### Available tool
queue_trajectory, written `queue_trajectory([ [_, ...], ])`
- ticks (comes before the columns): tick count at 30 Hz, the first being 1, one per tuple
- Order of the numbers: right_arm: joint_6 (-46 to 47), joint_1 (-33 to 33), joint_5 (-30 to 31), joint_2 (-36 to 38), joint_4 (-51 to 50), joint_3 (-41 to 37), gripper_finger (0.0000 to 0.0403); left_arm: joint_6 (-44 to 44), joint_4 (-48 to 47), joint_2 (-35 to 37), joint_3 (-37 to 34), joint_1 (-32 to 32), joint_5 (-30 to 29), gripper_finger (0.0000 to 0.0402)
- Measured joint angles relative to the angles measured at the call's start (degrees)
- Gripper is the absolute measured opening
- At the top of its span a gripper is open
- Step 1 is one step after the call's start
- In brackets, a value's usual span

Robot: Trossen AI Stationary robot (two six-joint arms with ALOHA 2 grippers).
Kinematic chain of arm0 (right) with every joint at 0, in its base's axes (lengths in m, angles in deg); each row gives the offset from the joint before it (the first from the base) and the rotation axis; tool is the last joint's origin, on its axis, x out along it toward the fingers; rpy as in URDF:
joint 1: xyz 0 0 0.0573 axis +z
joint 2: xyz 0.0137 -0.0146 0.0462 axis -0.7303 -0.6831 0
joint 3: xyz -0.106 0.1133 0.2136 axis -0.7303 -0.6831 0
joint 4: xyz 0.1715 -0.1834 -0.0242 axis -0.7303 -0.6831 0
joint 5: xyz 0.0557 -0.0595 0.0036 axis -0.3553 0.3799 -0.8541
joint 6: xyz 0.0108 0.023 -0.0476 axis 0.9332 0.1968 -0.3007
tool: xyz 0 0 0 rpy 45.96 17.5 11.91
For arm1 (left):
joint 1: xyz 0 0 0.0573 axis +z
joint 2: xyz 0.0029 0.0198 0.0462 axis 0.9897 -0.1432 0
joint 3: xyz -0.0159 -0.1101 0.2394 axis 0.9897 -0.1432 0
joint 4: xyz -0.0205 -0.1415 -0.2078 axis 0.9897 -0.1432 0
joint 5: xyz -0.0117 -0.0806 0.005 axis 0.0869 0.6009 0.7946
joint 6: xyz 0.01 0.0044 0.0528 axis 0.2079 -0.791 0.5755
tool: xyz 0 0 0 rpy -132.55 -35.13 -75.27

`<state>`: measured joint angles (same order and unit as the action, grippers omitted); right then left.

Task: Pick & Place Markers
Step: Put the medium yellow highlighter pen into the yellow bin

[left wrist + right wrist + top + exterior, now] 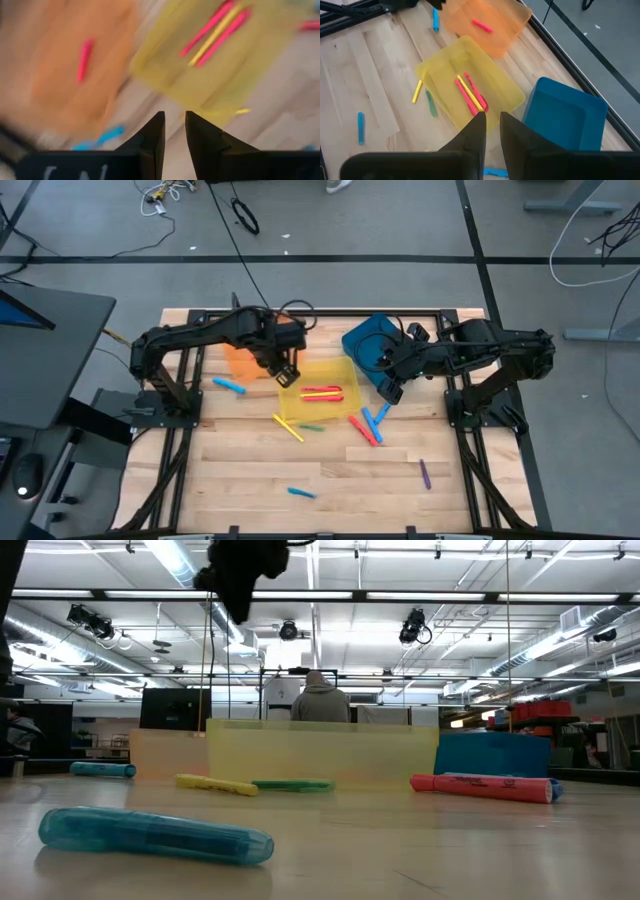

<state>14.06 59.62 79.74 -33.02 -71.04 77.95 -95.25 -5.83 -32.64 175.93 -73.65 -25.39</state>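
Above the yellow bin's [345, 376] orange-bin-side edge the left gripper [284, 373] is held nearly closed and empty, and the yellow marker [288, 427], lying slantwise just off the bin's near corner, is judged nearer to it than to the right gripper [388, 391].

The pale wooden plank table [250, 470] looks smooth, faintly sheened. The yellow translucent plastic bin [335, 373], orange translucent plastic bin [510, 22] and glossy teal plastic marker [155, 835] shine.
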Motion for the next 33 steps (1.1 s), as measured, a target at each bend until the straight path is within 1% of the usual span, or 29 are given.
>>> queue_trajectory([
  [2,0.0,0.0,0.0,0.0,0.0,0.0,0.0056,-3.5,-3.4,0.0,0.0,-1.0,-2.6,0.0080],
  [4,0.0,0.0,0.0,0.0,0.0,0.0,0.0056,-6.3,-4.5,0.0,0.0,-2.7,-5.8,0.0080],
  [6,0.1,0.0,0.0,0.0,0.0,0.0,0.0056,-8.3,-4.9,0.0,0.0,-4.5,-7.6,0.0080],
  [13,0.4,0.0,0.0,0.0,-0.1,0.0,0.0056,-14.3,-5.1,0.0,0.0,-10.0,-8.5,0.0080],
  [21,0.4,0.0,-0.1,0.0,-0.1,0.0,0.0056,-25.0,-5.1,0.0,0.0,-15.6,-8.7,0.0080],
  [26,0.4,0.0,-0.2,0.0,0.0,0.0,0.0056,-32.4,-5.1,0.0,0.0,-19.4,-10.3,0.0080],
  [33,3.9,0.0,-0.3,0.0,0.0,0.0,0.0056,-39.9,-4.9,0.0,0.0,-23.2,-11.5,0.0080],
])
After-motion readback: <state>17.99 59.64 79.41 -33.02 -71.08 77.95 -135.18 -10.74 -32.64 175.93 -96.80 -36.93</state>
